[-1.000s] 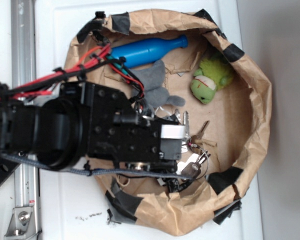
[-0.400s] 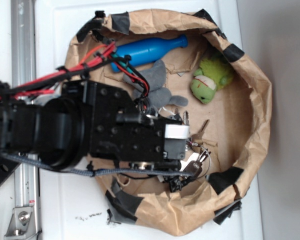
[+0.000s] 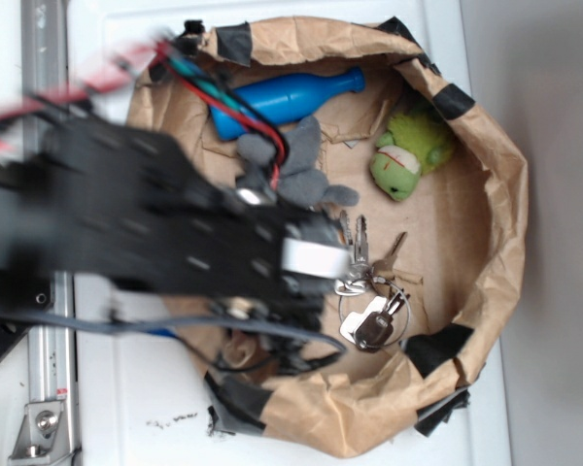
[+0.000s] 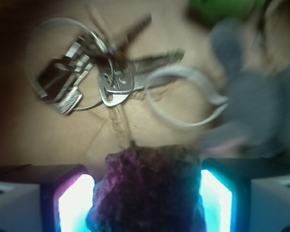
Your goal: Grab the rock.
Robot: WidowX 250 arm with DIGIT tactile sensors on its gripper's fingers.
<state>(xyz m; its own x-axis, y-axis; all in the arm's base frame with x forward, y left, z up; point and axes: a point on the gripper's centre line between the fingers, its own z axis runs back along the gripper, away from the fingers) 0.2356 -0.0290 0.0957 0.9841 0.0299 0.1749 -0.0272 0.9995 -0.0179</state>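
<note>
Dark rough rock (image 4: 147, 191) between gripper (image 4: 145, 200) pads, wrist-only.

One rock (image 4: 146, 188), two plush toys (image 3: 408, 155), one bottle (image 3: 290, 97).

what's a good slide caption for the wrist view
Gripper shut on the rock, keys lying just beyond.

A white table (image 3: 272, 442) carried a brown paper-walled bin (image 3: 500, 243); keys (image 3: 369, 291), plush toys and a blue bottle (image 3: 287, 97) lay inside.
</note>
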